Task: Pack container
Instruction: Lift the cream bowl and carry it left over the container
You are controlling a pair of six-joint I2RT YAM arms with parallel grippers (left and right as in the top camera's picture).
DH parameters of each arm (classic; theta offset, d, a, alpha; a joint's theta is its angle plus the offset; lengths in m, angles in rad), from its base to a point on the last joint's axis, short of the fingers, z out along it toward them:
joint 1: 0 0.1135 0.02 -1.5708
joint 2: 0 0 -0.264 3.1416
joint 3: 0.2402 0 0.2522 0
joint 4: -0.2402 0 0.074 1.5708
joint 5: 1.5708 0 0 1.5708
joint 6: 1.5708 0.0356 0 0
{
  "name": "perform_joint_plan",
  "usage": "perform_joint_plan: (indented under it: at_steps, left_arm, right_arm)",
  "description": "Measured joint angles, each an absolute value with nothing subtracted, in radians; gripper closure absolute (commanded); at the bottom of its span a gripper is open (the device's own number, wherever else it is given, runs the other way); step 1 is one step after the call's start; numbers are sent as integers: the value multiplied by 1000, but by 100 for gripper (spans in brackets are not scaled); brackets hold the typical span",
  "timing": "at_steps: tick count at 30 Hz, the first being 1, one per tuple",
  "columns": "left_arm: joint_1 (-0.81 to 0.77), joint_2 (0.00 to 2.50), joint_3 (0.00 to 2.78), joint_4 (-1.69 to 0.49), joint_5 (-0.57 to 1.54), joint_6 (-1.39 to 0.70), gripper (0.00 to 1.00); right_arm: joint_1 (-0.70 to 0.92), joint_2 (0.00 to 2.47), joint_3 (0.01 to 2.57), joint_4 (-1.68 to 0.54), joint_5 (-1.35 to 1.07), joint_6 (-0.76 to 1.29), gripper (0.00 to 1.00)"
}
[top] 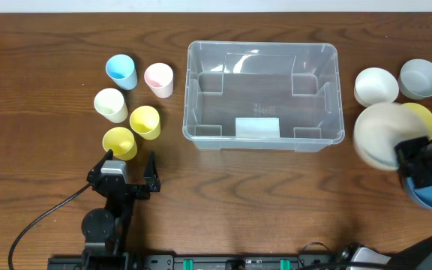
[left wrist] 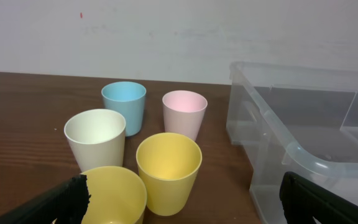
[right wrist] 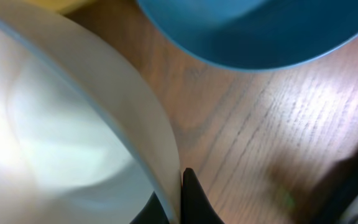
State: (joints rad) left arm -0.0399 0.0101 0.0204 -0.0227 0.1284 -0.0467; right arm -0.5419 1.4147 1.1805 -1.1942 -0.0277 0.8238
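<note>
The clear container [top: 261,46] stands empty at mid-table, a white label on its base; the left wrist view shows its near corner [left wrist: 278,134]. At the right, my right gripper [top: 407,150] is shut on the rim of a cream bowl [top: 381,135], which looks blurred and tilted. In the right wrist view the gripper [right wrist: 180,180] pinches that cream bowl [right wrist: 73,124] wall between both fingers. My left gripper [top: 128,166] stands open just in front of the cups, nothing between its fingers [left wrist: 73,196].
Several cups stand left of the container: blue [top: 121,71], pink [top: 159,79], cream [top: 111,104] and two yellow [top: 145,121], [top: 119,142]. At the right are a white bowl [top: 376,85], grey-blue bowl [top: 421,78], yellow bowl [top: 422,116] and blue bowl [top: 426,196].
</note>
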Motion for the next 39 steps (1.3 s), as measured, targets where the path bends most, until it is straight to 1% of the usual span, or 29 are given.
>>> perform_joint_plan:
  at_steps: [10, 13, 16, 21, 26, 30, 32, 35, 39]
  left_arm:
    - [-40, 10, 20, -23, 128, -47, 2]
    - [-40, 10, 20, -23, 128, -47, 2]
    - [-40, 10, 20, -22, 128, -47, 2]
    - [-40, 10, 20, -23, 128, -47, 2]
    - [-40, 10, 20, -23, 128, -47, 2]
    - [-40, 10, 20, -23, 128, -47, 2]
    - [-40, 10, 20, -22, 128, -47, 2]
    - [-40, 10, 20, -23, 128, -47, 2]
    - [-40, 10, 20, -23, 128, -47, 2]
  right_arm:
    - [-542, 1415, 1611, -1443, 38, 771, 99]
    - [-538, 1413, 1716, -1481, 33, 741, 99]
    - [-493, 1411, 1797, -1485, -15, 692, 99]
    - [-325, 1391, 1850, -1438, -121, 649, 99]
    - [-72, 1387, 1853, -1351, -181, 641, 99]
    - [143, 1404, 1853, -1281, -126, 662, 99]
    - [223, 1423, 1853, -1259, -91, 683, 99]
    - [298, 1472, 1853, -1221, -55, 708, 99]
    - [351, 1568, 1855, -1201, -26, 725, 99]
